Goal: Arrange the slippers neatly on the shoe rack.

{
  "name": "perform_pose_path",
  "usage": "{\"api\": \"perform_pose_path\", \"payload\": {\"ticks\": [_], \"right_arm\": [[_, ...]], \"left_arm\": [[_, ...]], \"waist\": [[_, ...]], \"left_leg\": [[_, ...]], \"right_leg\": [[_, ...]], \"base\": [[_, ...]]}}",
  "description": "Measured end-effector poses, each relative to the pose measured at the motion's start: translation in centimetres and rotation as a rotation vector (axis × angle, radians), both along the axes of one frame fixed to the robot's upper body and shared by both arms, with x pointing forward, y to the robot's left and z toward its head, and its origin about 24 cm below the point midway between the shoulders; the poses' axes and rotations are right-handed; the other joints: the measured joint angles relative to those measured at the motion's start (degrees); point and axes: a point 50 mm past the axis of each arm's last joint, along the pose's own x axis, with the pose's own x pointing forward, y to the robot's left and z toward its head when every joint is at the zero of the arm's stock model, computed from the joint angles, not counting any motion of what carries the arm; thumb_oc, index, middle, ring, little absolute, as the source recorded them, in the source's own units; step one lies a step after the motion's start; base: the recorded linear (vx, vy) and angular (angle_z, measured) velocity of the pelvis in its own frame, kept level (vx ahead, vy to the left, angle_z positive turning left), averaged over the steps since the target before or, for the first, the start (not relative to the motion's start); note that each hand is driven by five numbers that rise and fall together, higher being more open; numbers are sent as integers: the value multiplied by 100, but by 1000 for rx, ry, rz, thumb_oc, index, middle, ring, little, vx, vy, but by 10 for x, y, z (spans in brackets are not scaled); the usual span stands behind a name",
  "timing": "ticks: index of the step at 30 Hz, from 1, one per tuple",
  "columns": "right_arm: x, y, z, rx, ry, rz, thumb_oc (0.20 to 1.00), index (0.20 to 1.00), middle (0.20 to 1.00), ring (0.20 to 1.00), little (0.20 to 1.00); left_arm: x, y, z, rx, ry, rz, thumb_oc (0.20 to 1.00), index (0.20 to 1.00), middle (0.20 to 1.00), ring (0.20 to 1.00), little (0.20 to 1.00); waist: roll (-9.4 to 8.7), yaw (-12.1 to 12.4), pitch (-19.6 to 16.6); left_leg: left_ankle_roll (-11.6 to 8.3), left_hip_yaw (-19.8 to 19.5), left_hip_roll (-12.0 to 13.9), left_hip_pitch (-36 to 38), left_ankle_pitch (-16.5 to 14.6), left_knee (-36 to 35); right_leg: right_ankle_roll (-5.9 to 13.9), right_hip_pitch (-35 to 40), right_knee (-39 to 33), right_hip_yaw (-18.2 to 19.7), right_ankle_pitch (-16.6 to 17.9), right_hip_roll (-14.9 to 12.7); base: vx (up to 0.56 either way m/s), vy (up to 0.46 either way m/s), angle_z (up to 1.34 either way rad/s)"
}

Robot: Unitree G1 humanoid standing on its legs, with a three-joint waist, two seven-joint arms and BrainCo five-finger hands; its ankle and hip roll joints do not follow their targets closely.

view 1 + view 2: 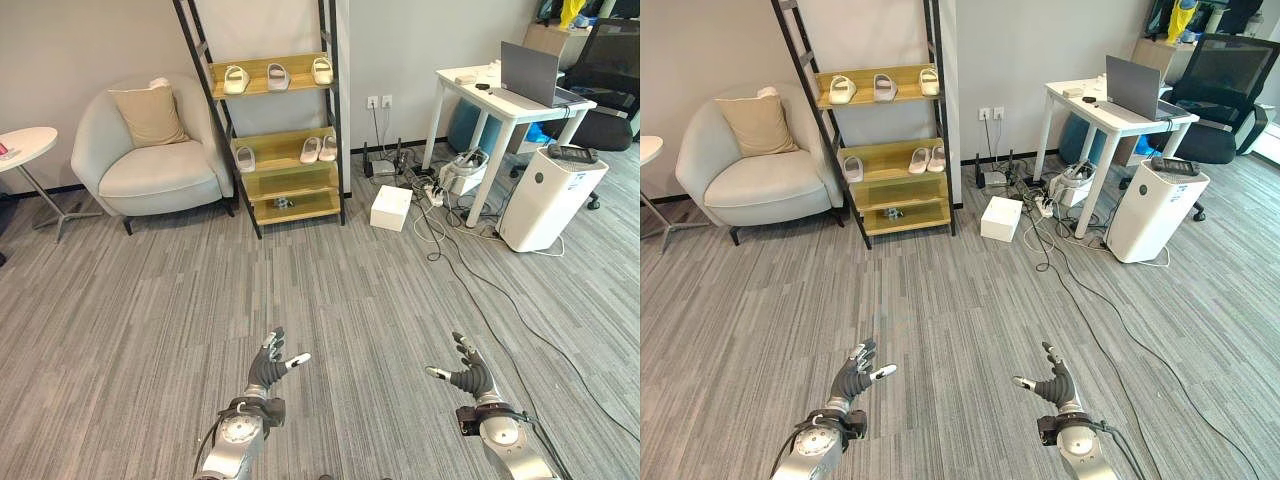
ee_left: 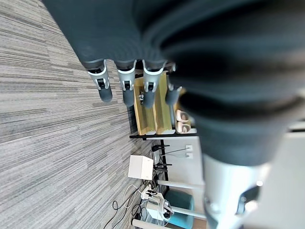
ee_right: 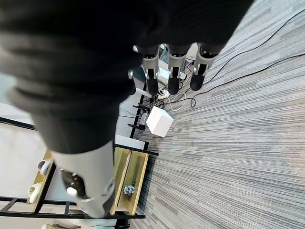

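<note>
A black-framed shoe rack (image 1: 290, 180) with yellow wooden shelves stands against the far wall. Three pale slippers (image 1: 277, 76) lie in a row on its top shelf. On the middle shelf a single slipper (image 1: 245, 159) sits at the left and a pair (image 1: 319, 149) at the right. A small dark object (image 1: 284, 203) lies on the lowest shelf. My left hand (image 1: 270, 366) and right hand (image 1: 468, 373) hover well above the carpet, far from the rack, both open and holding nothing.
A pale armchair (image 1: 150, 150) with a beige cushion stands left of the rack, a round side table (image 1: 25, 145) further left. A white box (image 1: 390, 207), cables (image 1: 450, 215), a white desk (image 1: 505, 105) with a laptop and an air purifier (image 1: 550, 195) sit at the right.
</note>
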Motion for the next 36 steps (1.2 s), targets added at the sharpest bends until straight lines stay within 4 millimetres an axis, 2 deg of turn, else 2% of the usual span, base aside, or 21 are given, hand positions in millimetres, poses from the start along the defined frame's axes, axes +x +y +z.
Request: {"api": "perform_pose_path", "payload": {"ticks": [4,16,22,26,29,30,31,33,35,36], "right_arm": [[-5,-1,-3,3,20,-4,1000,1000,1000,1000,1000],[-7,7,-6,41,24,-9,1000,1000,1000,1000,1000],[-7,9,-6,44,26,-7,1000,1000,1000,1000,1000],[-7,9,-7,41,29,-7,1000,1000,1000,1000,1000],[-9,7,-10,34,47,-17,1000,1000,1000,1000,1000],[-8,6,-10,32,42,-20,1000,1000,1000,1000,1000],[-9,6,-10,30,44,-25,1000,1000,1000,1000,1000],[-9,4,-10,25,44,-31,1000,1000,1000,1000,1000],[-5,3,-7,15,27,-36,1000,1000,1000,1000,1000],[-4,3,-5,10,17,-31,1000,1000,1000,1000,1000]], "left_arm": [[-2,1,-1,1,10,3,1000,1000,1000,1000,1000],[-3,1,-2,6,16,15,1000,1000,1000,1000,1000],[-5,2,-4,10,24,25,1000,1000,1000,1000,1000],[-8,3,-5,15,34,36,1000,1000,1000,1000,1000],[-7,3,-5,19,30,46,1000,1000,1000,1000,1000],[-11,5,-7,22,41,58,1000,1000,1000,1000,1000],[-12,6,-7,25,45,69,1000,1000,1000,1000,1000],[-11,9,-7,28,42,88,1000,1000,1000,1000,1000],[-10,11,-6,32,37,102,1000,1000,1000,1000,1000],[-10,12,-6,32,38,104,1000,1000,1000,1000,1000]], "waist": [[0,2,1],[-113,-1,-57],[-108,15,-78],[-124,31,-90],[-164,123,-90],[-112,317,-84],[-124,281,-68],[-110,337,-51],[-176,403,14],[-146,426,23]], "left_leg": [[-68,-15,1,-16,-52,-37],[-35,-17,-4,-21,-27,-36],[-21,-59,-9,-27,-14,-36],[-101,-364,-34,-129,17,-40],[-164,-702,-68,-267,76,-39],[-170,-812,-69,-387,111,-40],[-216,-945,-81,-478,139,-38],[-226,-836,-41,-691,145,-18],[-290,-297,55,-828,132,19],[-290,-243,147,-800,132,26]], "right_leg": [[1,-13,0,1,1,1],[15,-17,0,3,19,-3],[-10,19,1,-34,39,-4],[-27,60,4,-330,21,-15],[-52,-6,2,-735,-2,-45],[-66,-13,1,-933,3,-37],[-79,-32,2,-1158,5,-66],[-152,-97,35,-1492,-10,-100],[-276,-245,3,-1646,-102,-206],[-261,-272,3,-1643,-93,-218]], "base": [[0,0,0],[0,0,0],[-3,-4,3],[-53,-50,34],[-55,-42,78],[-112,-27,77],[-149,-1,85],[-49,-11,95],[47,-36,60],[63,-7,21]]}}
